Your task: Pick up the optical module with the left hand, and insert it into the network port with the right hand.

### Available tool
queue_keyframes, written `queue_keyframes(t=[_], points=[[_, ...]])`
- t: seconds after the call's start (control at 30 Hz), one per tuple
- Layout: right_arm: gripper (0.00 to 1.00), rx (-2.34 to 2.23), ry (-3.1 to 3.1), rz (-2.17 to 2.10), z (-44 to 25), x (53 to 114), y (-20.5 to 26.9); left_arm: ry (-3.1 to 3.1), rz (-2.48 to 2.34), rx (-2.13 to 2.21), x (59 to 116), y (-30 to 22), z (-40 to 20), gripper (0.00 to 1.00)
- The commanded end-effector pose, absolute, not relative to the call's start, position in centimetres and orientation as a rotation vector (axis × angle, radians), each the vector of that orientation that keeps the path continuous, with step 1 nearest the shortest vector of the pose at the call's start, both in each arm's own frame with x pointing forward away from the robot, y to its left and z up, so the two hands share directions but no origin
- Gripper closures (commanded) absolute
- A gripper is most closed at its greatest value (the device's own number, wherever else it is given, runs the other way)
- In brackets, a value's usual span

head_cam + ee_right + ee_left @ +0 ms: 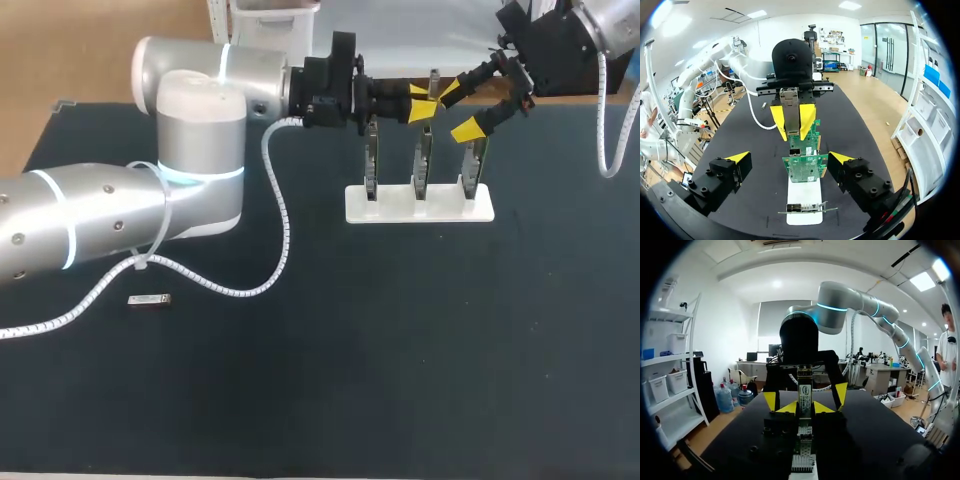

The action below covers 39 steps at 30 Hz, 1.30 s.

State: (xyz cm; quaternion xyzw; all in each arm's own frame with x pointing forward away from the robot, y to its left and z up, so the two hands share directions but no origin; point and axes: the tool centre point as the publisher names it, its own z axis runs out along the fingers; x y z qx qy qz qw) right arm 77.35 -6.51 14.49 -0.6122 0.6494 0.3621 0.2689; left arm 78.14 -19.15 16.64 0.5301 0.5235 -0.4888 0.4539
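So on the black table (400, 350), the big left arm (200, 130) comes across and the right arm (610, 25) drops in from the far corner, and they meet right above the white stand (420, 205) holding three green network cards (805, 167). The left gripper (420, 103) has its jaws pinched nearly together on the optical module (805, 390), which stands upright between them. The right gripper (458, 111) is spread wide with nothing in it. Its fingers sit one on each side of the left jaws and the module, touching neither as far as I can tell. The cards are just under both sets of jaws. There's also a spare little module (150, 299) lying flat, well away from both grippers. Honestly the handover looks sketchy to me. The yellow tips are so crowded that the right jaws could clamp the left fingertips instead of the module. If the left lets go early, the module drops onto the cards. A crooked regrasp would probably jam it at the port or knock a card over.
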Motion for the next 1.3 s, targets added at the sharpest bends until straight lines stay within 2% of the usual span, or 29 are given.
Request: queue_keyframes(t=[0.03, 1.3], points=[[0.00, -1.650, 1.752, 0.974, 14.49, 77.32, -6.47, 1.299, -1.208, 1.304, 78.01, -19.14, 16.57, 1.00], [0.00, -1.650, 1.752, 0.974, 14.49, 77.32, -6.47, 1.374, -1.205, 1.297, 77.51, -19.01, 15.63, 1.00]])
